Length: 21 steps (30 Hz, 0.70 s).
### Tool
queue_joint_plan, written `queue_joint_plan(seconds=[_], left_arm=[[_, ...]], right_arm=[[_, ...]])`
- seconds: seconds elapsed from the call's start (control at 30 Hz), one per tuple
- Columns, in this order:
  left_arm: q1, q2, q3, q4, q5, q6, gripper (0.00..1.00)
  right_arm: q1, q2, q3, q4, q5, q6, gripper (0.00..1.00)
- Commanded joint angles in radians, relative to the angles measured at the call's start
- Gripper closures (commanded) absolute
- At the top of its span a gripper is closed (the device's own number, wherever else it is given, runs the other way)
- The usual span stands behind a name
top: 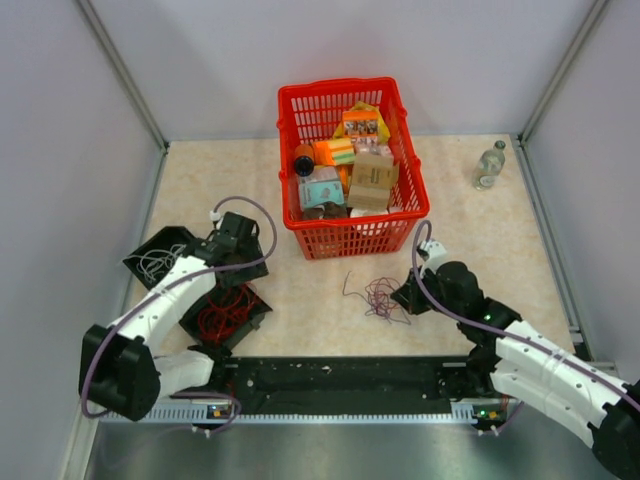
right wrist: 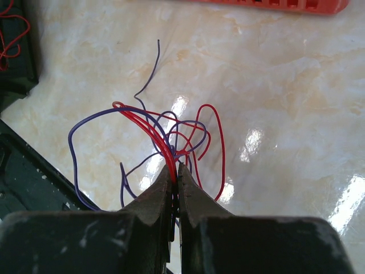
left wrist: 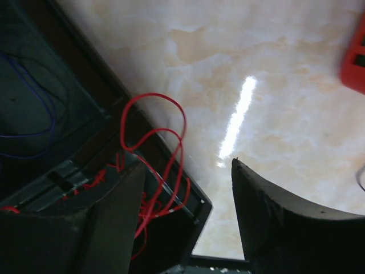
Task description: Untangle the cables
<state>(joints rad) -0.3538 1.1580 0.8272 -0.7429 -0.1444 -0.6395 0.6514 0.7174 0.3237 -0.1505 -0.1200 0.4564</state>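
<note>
R gripper [right wrist: 175,171] is clamped tight on the cables [right wrist: 171,128], w/ red + purple strands fanning out past its tips. We see the tangle on the beige table [top: 300,290], just in front of the red basket [top: 352,240]. L gripper [left wrist: 186,164] hangs w/ jaws apart, nothing between them, above a black tray [top: 260,310] of red wires [left wrist: 151,142].

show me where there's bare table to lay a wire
Bare: right of the red basket up to the bottle; back-left corner beside the basket; the strip between the black trays and the cables. Crowded: the trays, and the cables pinched by the right gripper.
</note>
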Motion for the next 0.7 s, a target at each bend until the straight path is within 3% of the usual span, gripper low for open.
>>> queue_joint_plan(seconds=[0.0, 0.1, 0.37, 0.5, 0.57, 0.67], left_arm=[[-0.007, 0.072, 0.015, 0.017, -0.192, -0.005, 0.32], [-0.016, 0.130, 0.006, 0.039, -0.190, -0.008, 0.34], [-0.073, 0.183, -0.017, 0.022, -0.248, -0.063, 0.57], [-0.097, 0.198, -0.025, 0.004, -0.273, -0.086, 0.57], [-0.102, 0.190, -0.031, -0.004, -0.268, -0.101, 0.63], [-0.102, 0.116, -0.052, -0.018, -0.265, -0.137, 0.83]], right_arm=[[-0.004, -0.052, 0.017, 0.019, 0.017, 0.001, 1.00], [-0.006, -0.071, 0.009, 0.008, 0.028, 0.002, 1.00], [-0.006, -0.101, -0.006, 0.000, 0.037, 0.005, 1.00], [-0.006, -0.101, -0.014, 0.002, 0.042, 0.007, 1.00], [-0.004, -0.102, -0.012, 0.000, 0.043, 0.007, 1.00], [-0.006, -0.113, -0.015, -0.003, 0.048, 0.007, 1.00]])
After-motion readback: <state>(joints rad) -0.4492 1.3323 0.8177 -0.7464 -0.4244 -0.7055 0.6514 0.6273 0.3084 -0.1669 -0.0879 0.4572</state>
